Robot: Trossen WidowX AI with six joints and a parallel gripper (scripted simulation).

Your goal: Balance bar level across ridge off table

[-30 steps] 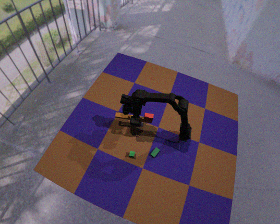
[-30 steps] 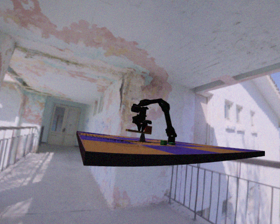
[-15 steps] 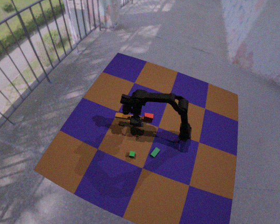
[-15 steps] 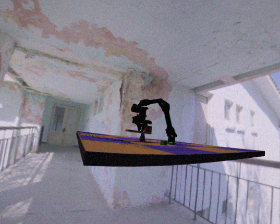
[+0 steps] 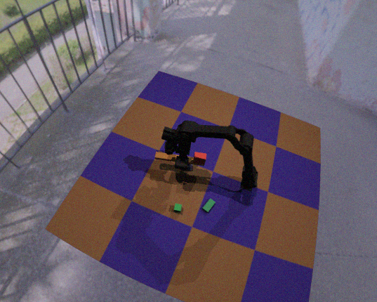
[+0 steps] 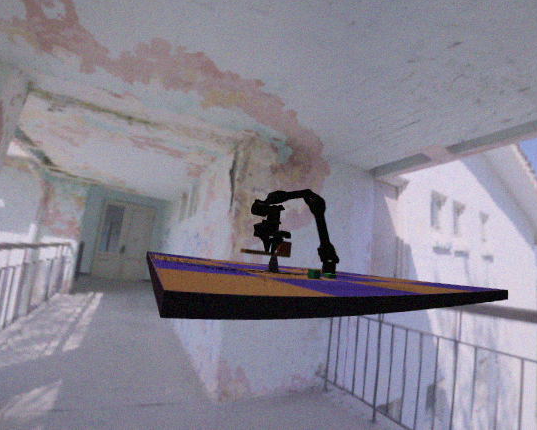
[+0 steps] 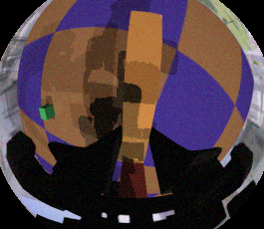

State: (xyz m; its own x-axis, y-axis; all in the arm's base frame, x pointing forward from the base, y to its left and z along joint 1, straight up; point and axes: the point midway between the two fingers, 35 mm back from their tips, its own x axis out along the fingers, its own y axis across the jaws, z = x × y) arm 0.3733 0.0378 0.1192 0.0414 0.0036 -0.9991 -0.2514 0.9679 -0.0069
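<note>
The bar [image 5: 175, 156] is a flat orange-brown strip with a red block [image 5: 200, 156] on its right end. My gripper [image 5: 180, 159] is shut on the bar near its middle and holds it roughly level. The dark ridge stands right under the gripper on the checkered table. In the exterior view the bar [image 6: 262, 252] lies just over the top of the ridge [image 6: 273, 265]; I cannot tell whether they touch. Both bar ends are off the table. In the wrist view the bar [image 7: 140, 78] runs away between my fingers, with its red end [image 7: 134, 183] nearest the camera.
Two green blocks [image 5: 177, 207] [image 5: 208, 205] lie on the table in front of the ridge; one shows in the wrist view [image 7: 48, 113]. The arm's base [image 5: 249, 180] stands to the right. The table has open edges above a corridor floor.
</note>
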